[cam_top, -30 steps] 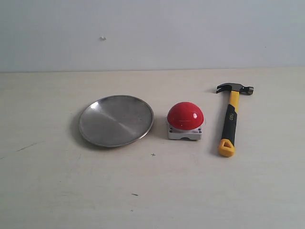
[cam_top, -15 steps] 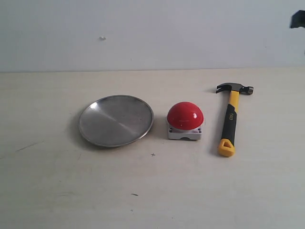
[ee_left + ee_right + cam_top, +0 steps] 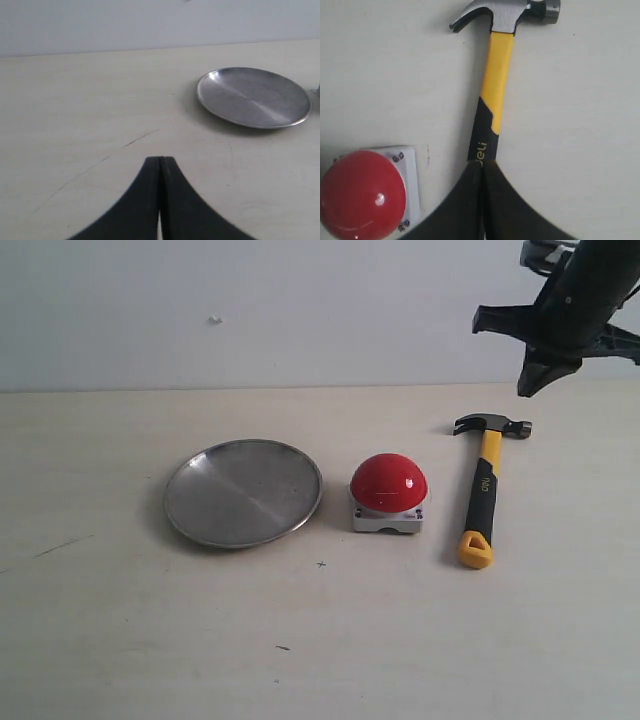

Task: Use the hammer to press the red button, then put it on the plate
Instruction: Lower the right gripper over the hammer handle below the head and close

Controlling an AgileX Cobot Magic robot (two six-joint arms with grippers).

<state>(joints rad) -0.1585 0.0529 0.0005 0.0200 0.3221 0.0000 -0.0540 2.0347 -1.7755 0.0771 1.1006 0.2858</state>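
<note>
The left gripper (image 3: 160,160) was closed and empty over the table (image 3: 320,640). The plate (image 3: 243,492) lay leftmost, the red button (image 3: 388,483) just beside it, then the hammer (image 3: 484,490), lying flat. The right gripper (image 3: 483,164), closed and empty, hovered above the hammer.

Lit brightly and evenly, with diffuse light and no harsh edges. Throws a soft grey shadow off the plate (image 3: 243,492), on the side away from the button (image 3: 388,483). Puts small white glints on the button's dome, a pale streak across the plate, a sheen on the head of the hammer (image 3: 495,90). Leaves the bench (image 3: 320,640) pale and washed-out. Smears the right pincer (image 3: 528,388), high beyond the button, into a dark soft-edged shape. Turns the left pincer (image 3: 160,160) black and detail-less up close. Looks soft and slightly grainy throughout.
</note>
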